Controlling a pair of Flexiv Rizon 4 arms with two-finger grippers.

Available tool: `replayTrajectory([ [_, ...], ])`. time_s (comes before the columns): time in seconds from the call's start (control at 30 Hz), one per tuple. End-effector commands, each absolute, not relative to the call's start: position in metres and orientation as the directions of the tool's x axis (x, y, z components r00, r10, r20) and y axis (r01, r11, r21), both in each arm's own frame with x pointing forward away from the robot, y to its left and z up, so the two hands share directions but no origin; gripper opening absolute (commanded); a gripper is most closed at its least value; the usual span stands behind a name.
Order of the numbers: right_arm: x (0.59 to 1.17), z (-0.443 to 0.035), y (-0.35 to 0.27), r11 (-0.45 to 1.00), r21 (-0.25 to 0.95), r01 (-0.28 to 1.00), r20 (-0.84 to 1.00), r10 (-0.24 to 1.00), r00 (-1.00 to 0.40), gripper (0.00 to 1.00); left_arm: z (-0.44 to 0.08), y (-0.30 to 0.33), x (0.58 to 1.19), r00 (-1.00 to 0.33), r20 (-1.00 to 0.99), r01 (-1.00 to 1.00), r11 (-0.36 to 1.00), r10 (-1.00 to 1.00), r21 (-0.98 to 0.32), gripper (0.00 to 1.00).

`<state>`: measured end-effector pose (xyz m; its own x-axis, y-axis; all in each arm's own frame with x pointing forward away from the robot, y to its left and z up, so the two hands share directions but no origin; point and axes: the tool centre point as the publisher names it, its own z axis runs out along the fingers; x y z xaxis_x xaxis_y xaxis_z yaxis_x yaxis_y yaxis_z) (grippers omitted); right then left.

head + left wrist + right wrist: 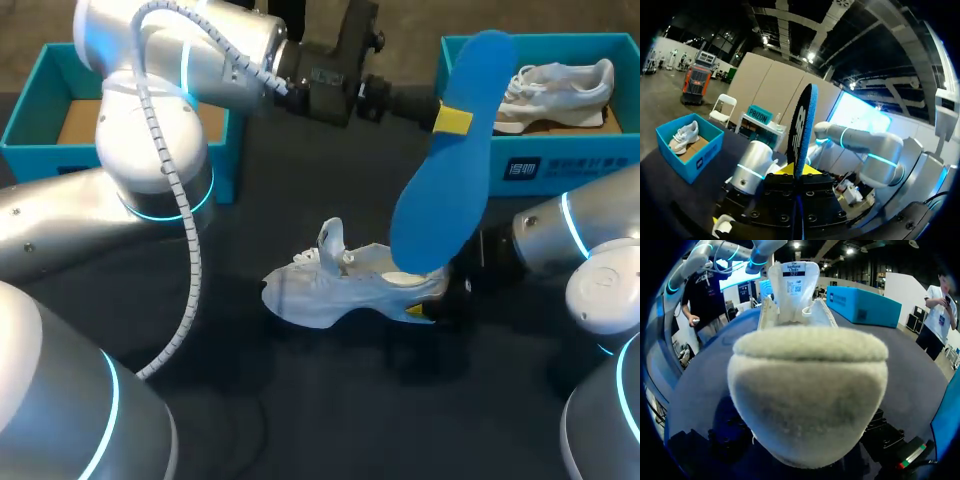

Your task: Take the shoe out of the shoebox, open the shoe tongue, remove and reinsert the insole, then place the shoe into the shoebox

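A white shoe [340, 285] lies on the dark table, its tongue [330, 240] pulled upright. My right gripper [425, 308] sits at the heel, jaws wide on both sides of it. In the right wrist view the heel of the shoe [810, 390] fills the picture and hides the fingers, with the tongue [792, 277] standing beyond it. My left gripper [452, 118] is shut on a blue insole [450, 190], which it holds up above the shoe's heel. The left wrist view shows the insole [802, 130] edge-on, rising from that gripper [799, 172].
A blue shoebox [520, 170] at the back right holds a second white shoe [560, 90]; this shoebox [695, 160] also shows in the left wrist view. Another blue box [35, 158] stands at the back left. My left arm spans the back of the table.
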<state>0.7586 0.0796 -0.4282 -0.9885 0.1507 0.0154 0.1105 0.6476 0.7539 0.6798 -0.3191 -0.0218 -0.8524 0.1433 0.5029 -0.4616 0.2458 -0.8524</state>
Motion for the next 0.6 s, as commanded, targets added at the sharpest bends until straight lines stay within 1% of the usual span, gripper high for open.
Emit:
replayTrajectory([
  [0.03,0.761,-0.433,0.08,0.65,0.752,0.111,0.014,0.152,-0.988,0.0,-0.012,-0.324,0.677,-0.824,0.555,-0.528,0.2,0.114,-0.825,0.0],
  [0.37,0.761,-0.433,0.08,0.65,0.752,0.111,0.014,0.152,-0.988,0.0,0.013,-0.315,0.658,-0.726,0.675,-0.668,0.099,0.13,-0.737,0.0],
  [0.6,0.761,-0.433,0.08,0.65,0.752,0.111,0.014,0.152,-0.988,0.0,0.022,-0.299,0.643,-0.704,0.689,-0.69,0.063,0.17,-0.721,0.0],
])
